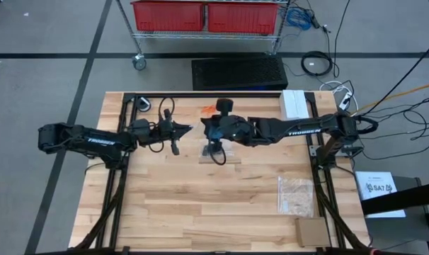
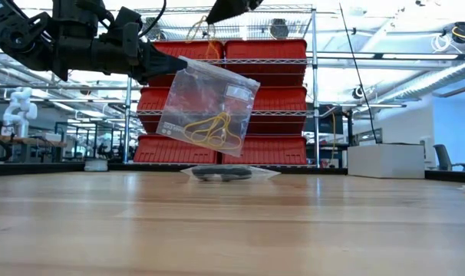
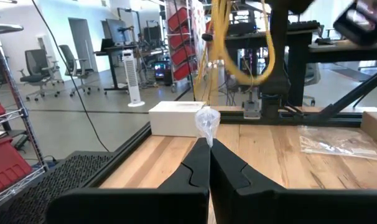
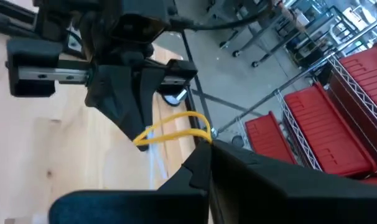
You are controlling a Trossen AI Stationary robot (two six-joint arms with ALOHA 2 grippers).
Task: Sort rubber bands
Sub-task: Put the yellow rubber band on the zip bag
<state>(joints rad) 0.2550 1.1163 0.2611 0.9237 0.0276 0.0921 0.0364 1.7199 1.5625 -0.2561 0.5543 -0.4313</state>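
Observation:
My left gripper (image 1: pixel 188 130) (image 3: pixel 208 146) is shut on a clear plastic bag (image 2: pixel 209 103) that hangs above the table's middle with pale yellow rubber bands (image 2: pixel 213 130) inside. My right gripper (image 1: pixel 204 126) (image 4: pixel 207 148) is just to its right and higher, shut on a yellow rubber band (image 4: pixel 176 124) above the bag's top. A second clear bag (image 1: pixel 221 152) lies flat on the table below with black bands (image 2: pixel 225 175) in it. Orange bands (image 1: pixel 207 110) lie on the table farther back. My left gripper pinches the hanging bag's upper corner (image 3: pixel 207 121) between its two fingers, coming level from the table's left. The plastic is bunched at the fingertips. The bag hangs tilted below them, clear of the table. My right gripper pinches one end of a yellow band's loop (image 4: pixel 206 132) at its fingertips, coming from the table's right. The band is lifted clear and runs from the fingers down toward the bag's top (image 2: pixel 206 34).
A white box (image 1: pixel 296 103) stands at the far right of the table. A third clear bag (image 1: pixel 296 195) and a cardboard box (image 1: pixel 312 230) lie at the near right. Red bins on a wire rack (image 2: pixel 240 84) stand beyond the far edge.

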